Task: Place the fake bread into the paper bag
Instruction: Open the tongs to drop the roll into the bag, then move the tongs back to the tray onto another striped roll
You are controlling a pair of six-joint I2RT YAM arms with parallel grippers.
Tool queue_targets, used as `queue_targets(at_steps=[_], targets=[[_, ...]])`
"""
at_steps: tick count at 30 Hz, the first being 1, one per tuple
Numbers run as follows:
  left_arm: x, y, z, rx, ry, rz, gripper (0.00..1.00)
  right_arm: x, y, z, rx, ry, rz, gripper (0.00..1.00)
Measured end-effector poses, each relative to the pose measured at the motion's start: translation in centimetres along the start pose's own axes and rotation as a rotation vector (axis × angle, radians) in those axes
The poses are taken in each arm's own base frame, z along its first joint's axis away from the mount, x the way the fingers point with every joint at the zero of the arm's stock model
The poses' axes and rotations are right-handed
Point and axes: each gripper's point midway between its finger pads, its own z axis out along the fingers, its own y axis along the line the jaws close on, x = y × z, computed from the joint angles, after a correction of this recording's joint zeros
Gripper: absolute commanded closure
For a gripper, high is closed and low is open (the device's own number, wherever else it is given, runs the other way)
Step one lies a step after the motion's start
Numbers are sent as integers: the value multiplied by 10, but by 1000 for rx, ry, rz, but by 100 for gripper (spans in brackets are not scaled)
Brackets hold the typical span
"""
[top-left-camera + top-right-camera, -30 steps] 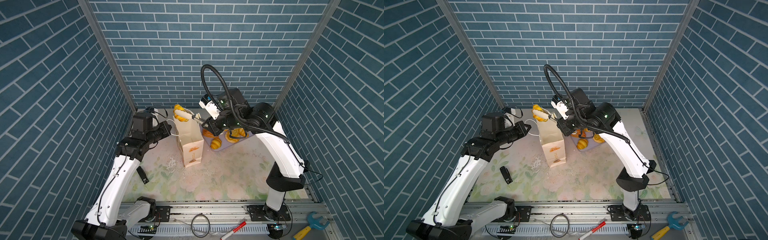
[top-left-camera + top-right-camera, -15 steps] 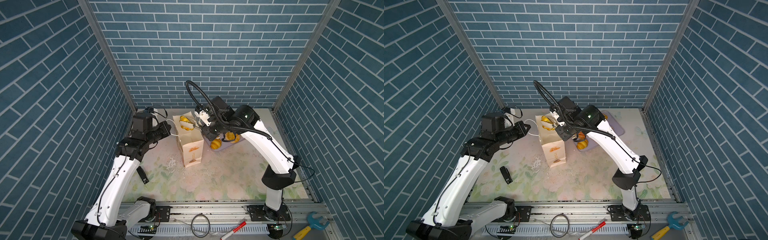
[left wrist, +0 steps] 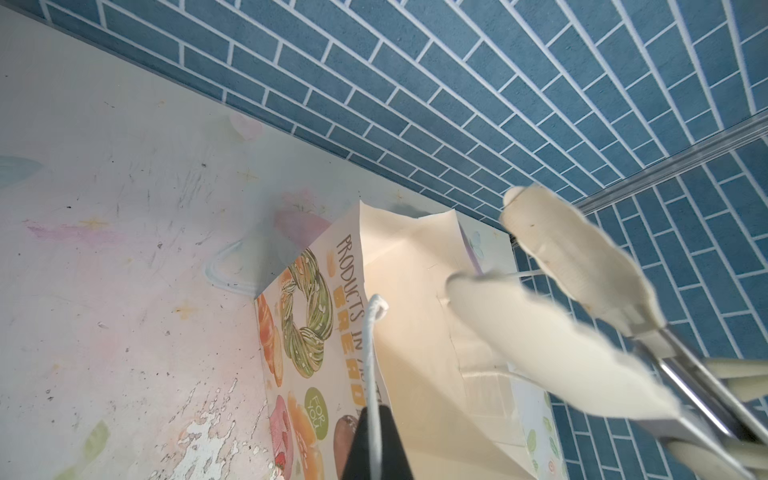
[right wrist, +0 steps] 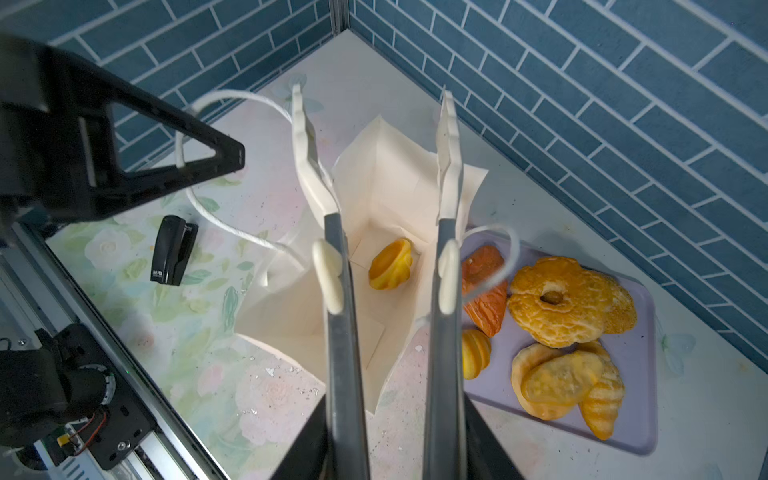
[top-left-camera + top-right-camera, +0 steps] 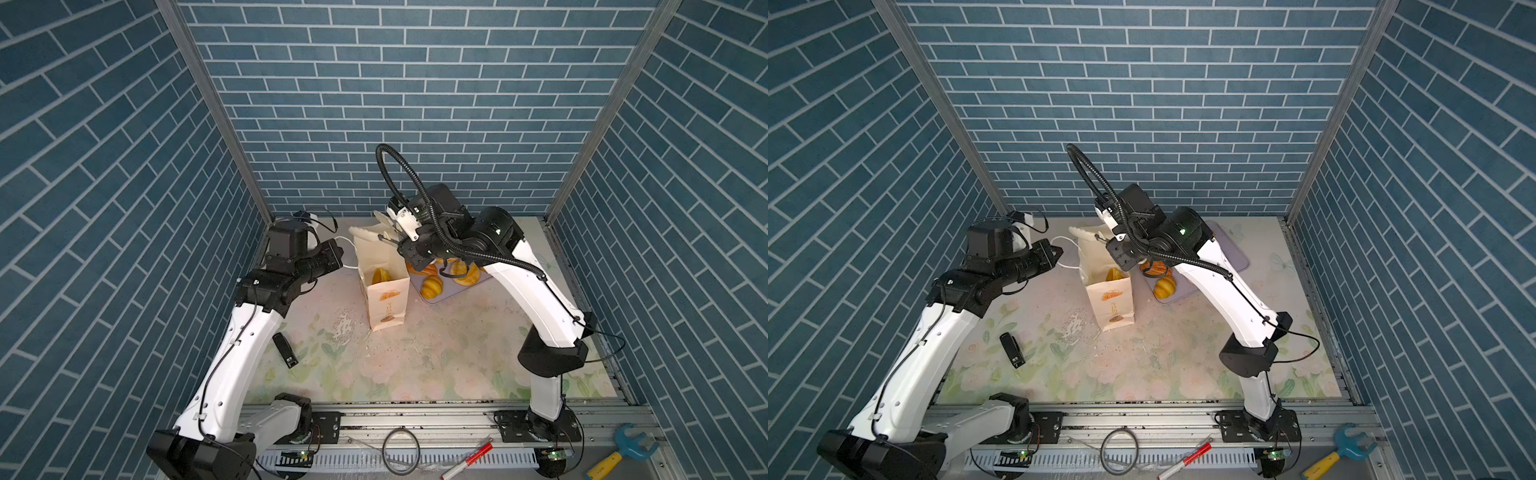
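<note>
The cream paper bag (image 5: 384, 291) (image 5: 1111, 303) stands open at mid-table. My left gripper (image 5: 338, 251) (image 3: 376, 419) is shut on its white cord handle (image 3: 372, 353), holding that side out. One golden croissant (image 4: 390, 264) (image 5: 380, 275) lies loose on the bag's floor. My right gripper (image 4: 372, 93) (image 5: 406, 246), which carries long tongs with cream tips, hangs open above the bag mouth with nothing between the tips. The rest of the fake bread lies beside the bag: a ring bread (image 4: 559, 301), oval rolls, a small croissant (image 5: 432, 286) (image 5: 1165, 287) and a brown flaky piece (image 4: 484, 291).
The loose breads lie on a lilac tray (image 4: 640, 374) (image 5: 457, 293) right of the bag, near the back wall. A black stapler (image 5: 285, 350) (image 4: 172, 249) lies on the floral mat at the left. A red marker (image 5: 467, 459) and a blue-yellow toy wrench (image 5: 623, 449) lie on the front rail.
The right tongs carried a croissant over the bag, dipped into its mouth, then opened and rose; the croissant now lies inside the bag. The left gripper kept its hold on the handle.
</note>
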Motion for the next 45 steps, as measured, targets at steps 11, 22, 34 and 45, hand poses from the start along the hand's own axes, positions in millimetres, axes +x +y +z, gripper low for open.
queue_targets(at_steps=[11, 22, 34, 45], targets=[[-2, -1, 2, -1, 1, 10, 100, -27, -74, -73, 139, -220, 160, 59], [-7, -1, -1, -9, -15, 30, 100, 72, -157, -55, 324, 41, 496, 59], [-9, -3, -3, -10, -23, 52, 100, 213, -104, 46, 201, 532, 654, 57], [-9, -2, -2, -13, -21, 54, 100, 220, -90, 88, 131, 566, 688, 53]])
